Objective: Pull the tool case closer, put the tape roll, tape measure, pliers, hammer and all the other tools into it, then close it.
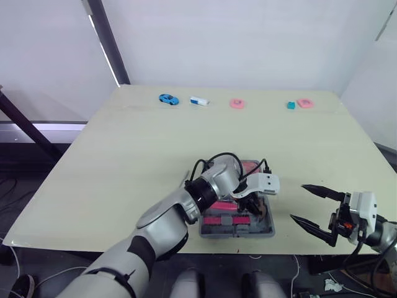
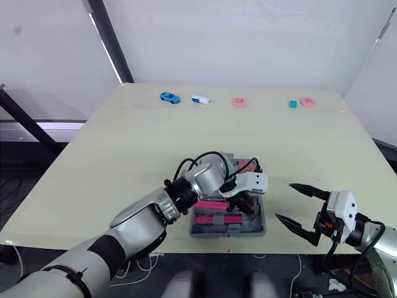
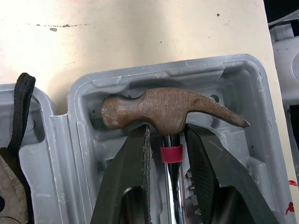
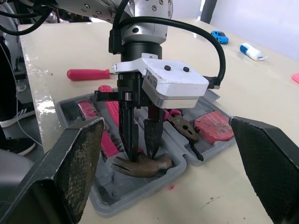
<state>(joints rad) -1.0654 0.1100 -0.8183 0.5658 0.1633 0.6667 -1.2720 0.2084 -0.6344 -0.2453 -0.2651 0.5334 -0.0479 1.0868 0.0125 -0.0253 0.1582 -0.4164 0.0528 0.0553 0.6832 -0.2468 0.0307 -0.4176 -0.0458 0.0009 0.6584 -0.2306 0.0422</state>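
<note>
While my left gripper (image 3: 167, 132) stands tip-down over the open tool case (image 4: 107, 198), its two fingers straddle the neck of the hammer (image 3: 163, 109) just below the head. They are slightly parted, with a thin dark gap between one finger and the shiny shaft, so they are not clamping it. The hammer lies inside the case, its rusty brown head seated in the moulded pocket of the half nearer my right gripper, its claw pointing along the case wall.

The case sits at the near edge of the table (image 1: 124, 155), both halves lying flat. In the other half rest the pliers (image 4: 180, 126), a pink tool (image 4: 212, 127) beside them and some pink-handled tools (image 4: 110, 109). A red-handled screwdriver (image 4: 88, 73) lies on the table just beside the case – outside it.

My right gripper (image 1: 297, 201) hovers near the table's near edge, to the right of the case and apart from it, fingers spread wide and holding nothing.

Along the far edge – well apart from the case – sit a blue toy car (image 1: 168, 99) and two pink rings (image 1: 237, 103)
</note>
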